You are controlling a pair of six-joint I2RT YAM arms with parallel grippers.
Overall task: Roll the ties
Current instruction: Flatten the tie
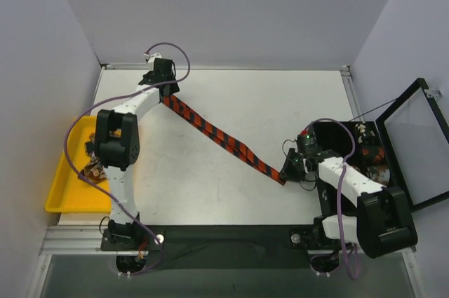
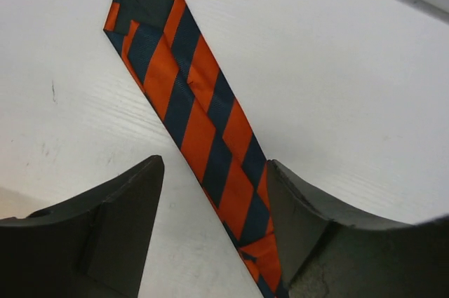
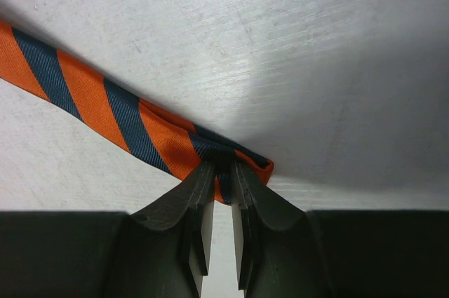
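While the tie (image 1: 221,137) is laid diagonally across the table (image 1: 280,102), one end is pinched in the R claw (image 3: 223,172); the L claw (image 2: 215,168) is spread wide astride it near the other end. W/o tension, a loose, skewed roll may be started.

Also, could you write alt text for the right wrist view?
The right gripper, nearly closed, pinches the end of an orange and dark blue striped necktie. The necktie lies on a white table and runs off to the upper left.
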